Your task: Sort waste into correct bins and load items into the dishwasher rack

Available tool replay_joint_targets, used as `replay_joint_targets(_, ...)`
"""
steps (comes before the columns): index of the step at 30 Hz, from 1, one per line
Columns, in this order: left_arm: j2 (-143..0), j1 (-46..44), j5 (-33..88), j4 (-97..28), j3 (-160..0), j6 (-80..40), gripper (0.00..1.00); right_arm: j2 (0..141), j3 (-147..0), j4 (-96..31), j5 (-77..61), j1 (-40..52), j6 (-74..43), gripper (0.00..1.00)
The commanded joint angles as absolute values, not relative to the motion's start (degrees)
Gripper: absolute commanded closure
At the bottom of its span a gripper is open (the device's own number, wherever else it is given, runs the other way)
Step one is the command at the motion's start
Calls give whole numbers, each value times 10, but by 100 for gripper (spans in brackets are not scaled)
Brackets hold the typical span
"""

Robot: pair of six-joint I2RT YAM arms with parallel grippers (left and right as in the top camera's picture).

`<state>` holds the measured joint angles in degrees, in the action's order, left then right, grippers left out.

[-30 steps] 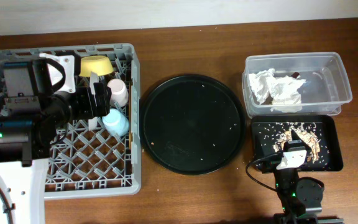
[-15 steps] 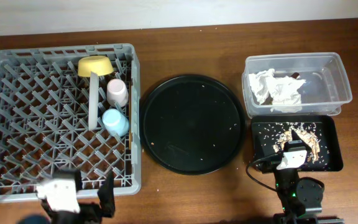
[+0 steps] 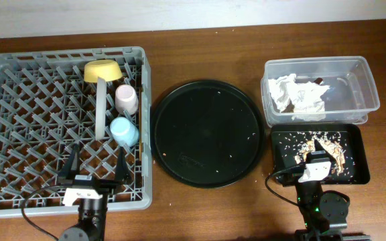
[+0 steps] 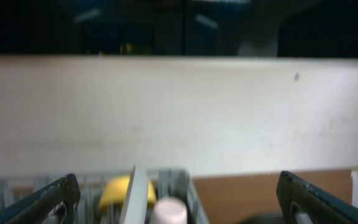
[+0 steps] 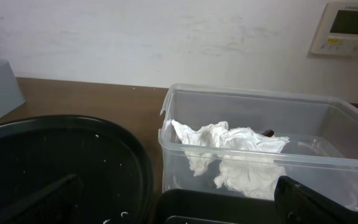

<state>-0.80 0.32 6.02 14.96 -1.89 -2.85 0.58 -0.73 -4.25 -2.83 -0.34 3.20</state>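
Standing wide open, the left gripper (image 3: 98, 165) holds nothing and hangs over the 6 o'clock edge of the rack (image 3: 19, 80). Right gripper (image 5: 178, 186): jaws likewise spread and empty, over the shallow black tray (image 3: 357, 173) at 4 o'clock, which carries beige crumbly scraps (image 3: 327, 148). A crumpled white napkin (image 3: 297, 97) lies in the clear tub (image 3: 368, 90) at 2 o'clock. The grey lattice rack at 9 o'clock holds a yellow bowl (image 3: 102, 70), a plate (image 3: 100, 107) on edge, a pink cup (image 3: 126, 99) and a blue cup (image 3: 124, 130).

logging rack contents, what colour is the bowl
The bowl is yellow, clearest in the overhead view.
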Motion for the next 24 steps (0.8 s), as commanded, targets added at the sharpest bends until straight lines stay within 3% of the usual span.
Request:
replay_joint_targets(1,-3,0,2,70,-5,-32,1,2,-3,-43,-25,-6,32,1)
replay_joint_targets(4,-3,0,-55,-46,-5,-27,1,2,-3,-43,-25,-6,32,1)
replay_joint_targets(24,-3,1,-58,-43,-5,-8,1,2,-3,-43,-25,-6,32,1)
